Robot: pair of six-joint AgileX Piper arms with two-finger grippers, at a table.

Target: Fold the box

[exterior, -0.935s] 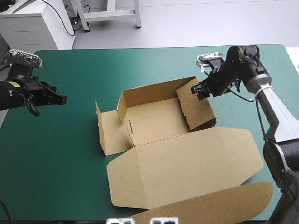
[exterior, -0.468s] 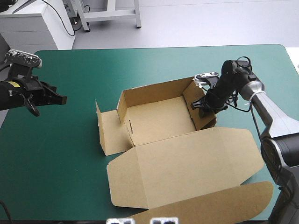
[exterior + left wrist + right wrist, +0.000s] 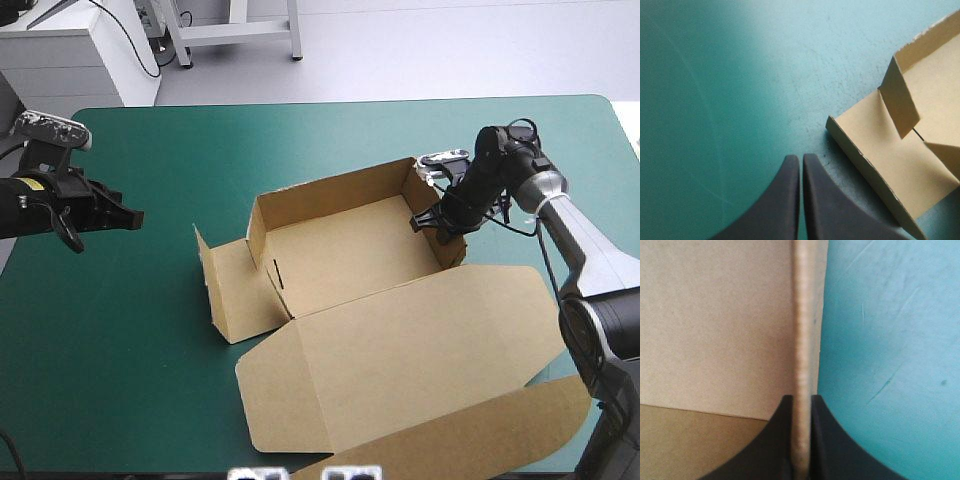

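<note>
High view: 1 box (image 3: 340, 250), 2 tools (image 3: 135, 213) (image 3: 428, 222)

Your high view looks forward and down from above and behind the robot, set far enough back to take in nearly the whole table (image 3: 150, 330). Your left wrist camera looks along the left gripper (image 3: 801, 159), its fingers together, high over the teal-green cover, with the left flap (image 3: 875, 150) of the box (image 3: 937, 95) just ahead. Your right wrist camera sits very close, edge-on to the right wall (image 3: 801, 340) pinched in the right gripper (image 3: 801, 398). All three views share the box.
</note>
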